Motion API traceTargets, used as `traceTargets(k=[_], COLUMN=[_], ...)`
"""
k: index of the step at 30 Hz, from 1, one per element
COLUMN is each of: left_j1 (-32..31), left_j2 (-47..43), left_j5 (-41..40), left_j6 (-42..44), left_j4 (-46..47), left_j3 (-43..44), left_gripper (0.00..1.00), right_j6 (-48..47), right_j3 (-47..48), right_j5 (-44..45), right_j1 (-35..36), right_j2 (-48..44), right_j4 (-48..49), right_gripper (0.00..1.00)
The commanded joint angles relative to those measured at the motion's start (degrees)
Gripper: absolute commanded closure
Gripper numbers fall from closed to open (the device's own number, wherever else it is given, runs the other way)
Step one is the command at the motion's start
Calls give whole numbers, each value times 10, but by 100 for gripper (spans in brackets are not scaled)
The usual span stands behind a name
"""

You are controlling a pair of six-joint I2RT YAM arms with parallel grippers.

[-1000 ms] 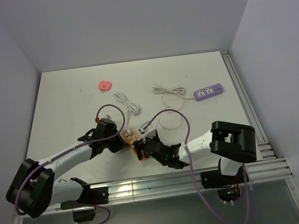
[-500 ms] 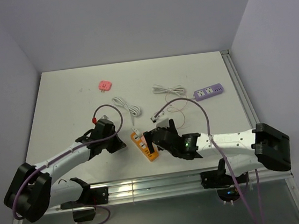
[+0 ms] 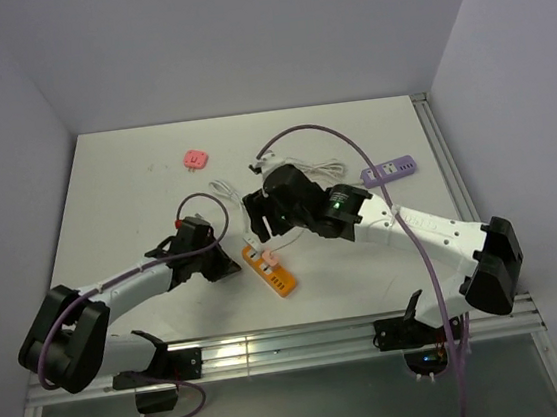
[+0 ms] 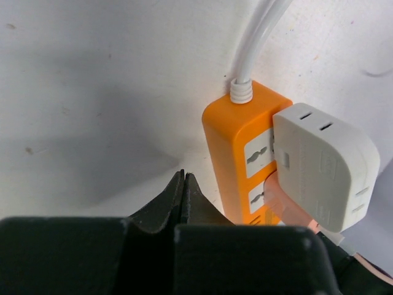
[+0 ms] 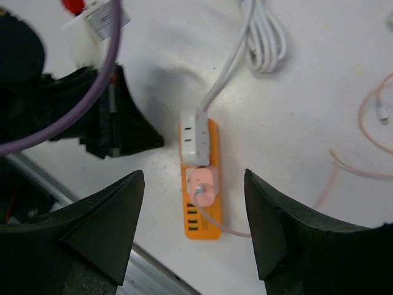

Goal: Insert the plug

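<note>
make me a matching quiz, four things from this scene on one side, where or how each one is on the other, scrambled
1 orange plastic power strip
2 long purple power strip
3 small pink square block
4 left gripper

a furthest back and left of all
b shut, empty
c carries a boxy white adapter and a pink plug
d furthest right of all

Pairs: 1-c, 2-d, 3-a, 4-b

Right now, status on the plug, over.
Left end effector shut, empty, beside the power strip. Right end effector open, above it. Pink plug seated in the strip, next to a white adapter.
</note>
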Motion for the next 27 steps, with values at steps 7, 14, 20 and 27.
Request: traceTargets(k=[7, 14, 20, 27], left_j1=[16, 23, 27, 27], left_j2=[10, 18, 39, 25], left_j5=[51, 59, 84, 75], left_j6=[-21, -23, -49, -57], left_j4=[49, 59, 91, 85], left_j3=[15, 11, -11, -21], left_gripper=[100, 100, 100, 100], right_j6=[7, -18, -77, -79], right_j3=[18, 20, 159, 158], right_j5=[-134, -112, -115, -159], right_j1=[-1, -1, -10, -13], right_j2=[-46, -62, 99, 166], right_j4=[-100, -104, -190, -163], right_gripper=[18, 24, 40, 39])
